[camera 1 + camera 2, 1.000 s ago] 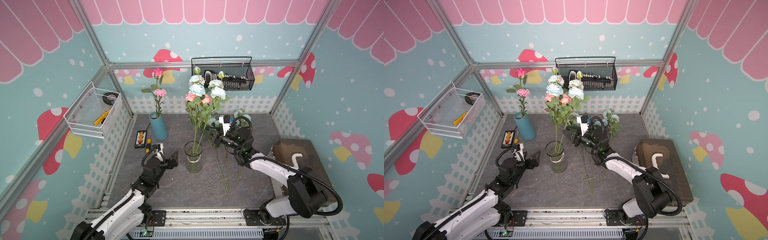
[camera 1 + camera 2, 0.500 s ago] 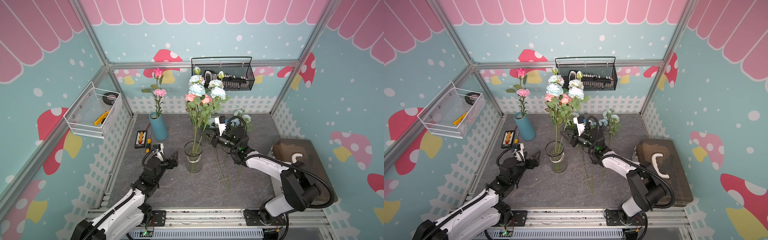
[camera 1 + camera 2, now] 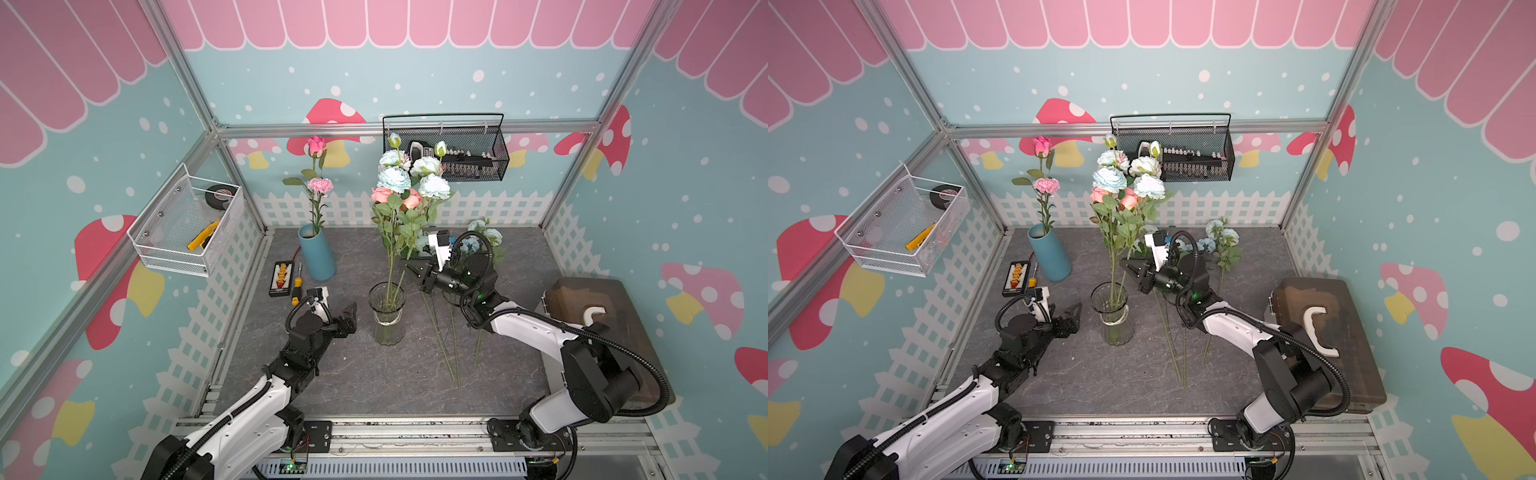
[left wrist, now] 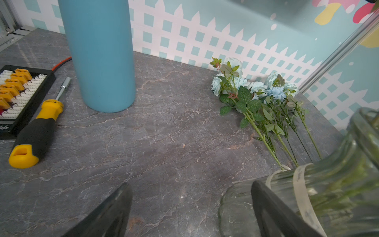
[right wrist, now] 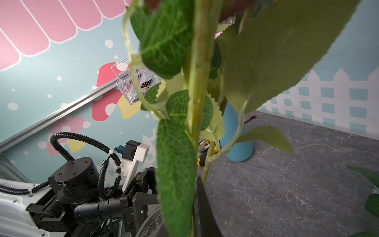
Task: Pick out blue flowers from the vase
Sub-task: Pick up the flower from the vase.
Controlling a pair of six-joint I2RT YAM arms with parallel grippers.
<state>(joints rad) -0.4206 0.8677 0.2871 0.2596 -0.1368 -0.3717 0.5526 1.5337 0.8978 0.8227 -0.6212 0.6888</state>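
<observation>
A clear glass vase [image 3: 386, 316] [image 3: 1112, 316] [image 4: 328, 184] stands mid-table with pale blue flowers [image 3: 394, 178] [image 3: 1109, 179] and salmon roses [image 3: 382, 194] on tall stems. More blue flowers [image 3: 482, 237] [image 3: 1221, 237] [image 4: 256, 88] lie on the table at the back right, stems toward the front. My right gripper [image 3: 410, 266] [image 3: 1126, 266] [image 5: 194, 184] is above the vase rim, shut on a green leafy stem [image 5: 193, 115] of the bunch; I cannot tell which bloom it carries. My left gripper [image 3: 351, 318] [image 3: 1075, 318] [image 4: 190, 205] is open, just left of the vase's base.
A blue ceramic vase [image 3: 318, 255] [image 4: 98, 61] with a pink rose and carnation stands back left. Beside it are a screwdriver [image 3: 296, 286] [image 4: 34, 131] and a connector board [image 3: 281, 277]. A brown case [image 3: 602, 316] sits at the right. Wire baskets [image 3: 187, 224] [image 3: 444, 153] hang on the walls.
My right gripper has moved left to the stems above the vase and closed on one. The left arm has not moved.
</observation>
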